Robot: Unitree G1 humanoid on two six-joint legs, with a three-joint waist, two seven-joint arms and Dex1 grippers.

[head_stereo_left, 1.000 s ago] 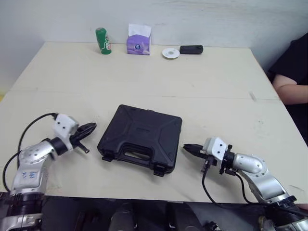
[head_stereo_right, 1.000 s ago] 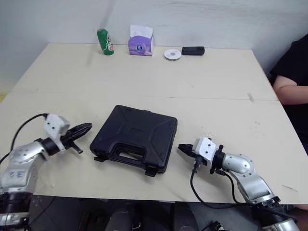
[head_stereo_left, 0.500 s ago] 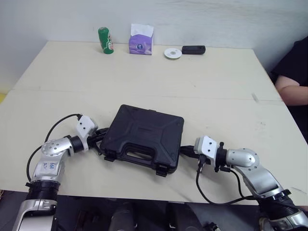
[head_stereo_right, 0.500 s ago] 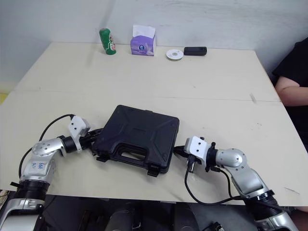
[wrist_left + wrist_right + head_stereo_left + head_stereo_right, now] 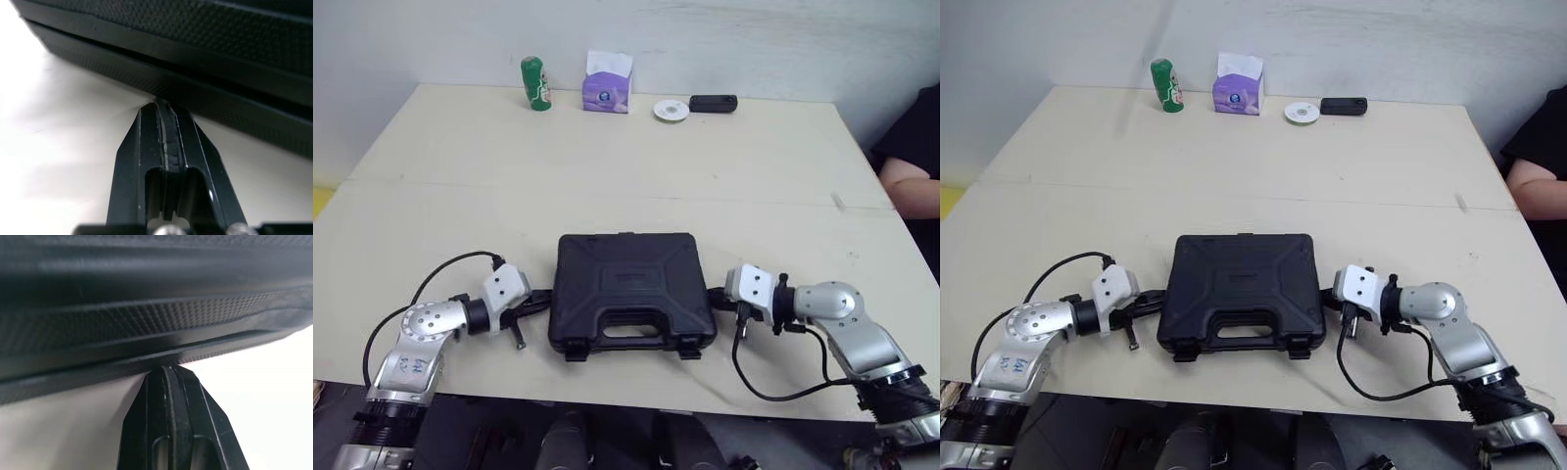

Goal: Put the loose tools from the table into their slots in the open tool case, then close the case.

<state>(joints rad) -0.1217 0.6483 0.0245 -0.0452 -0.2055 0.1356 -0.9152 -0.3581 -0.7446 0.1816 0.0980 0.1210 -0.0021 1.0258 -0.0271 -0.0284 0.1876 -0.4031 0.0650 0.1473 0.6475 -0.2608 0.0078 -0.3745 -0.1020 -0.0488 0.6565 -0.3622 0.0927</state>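
The black tool case (image 5: 628,284) lies closed and flat near the table's front edge, square to it, with its handle and two latches facing me. My left gripper (image 5: 540,297) is shut, its tip touching the case's left side; in the left wrist view the fingertips (image 5: 164,105) meet the case's lower edge (image 5: 195,44). On the opposite side my right gripper (image 5: 715,294) is also shut, tip against the case. The right wrist view shows its fingertips (image 5: 168,372) touching the seam of the case (image 5: 146,308). No loose tools lie on the table.
At the far edge stand a green can (image 5: 536,83), a purple tissue box (image 5: 608,86), a white disc (image 5: 672,110) and a black device (image 5: 713,102). A person's arm (image 5: 911,186) rests at the table's right side. Wide bare tabletop lies behind the case.
Both grippers have moved inward onto the case's sides. The case, askew before, has turned square to the table's front edge. The camera has shifted a little.
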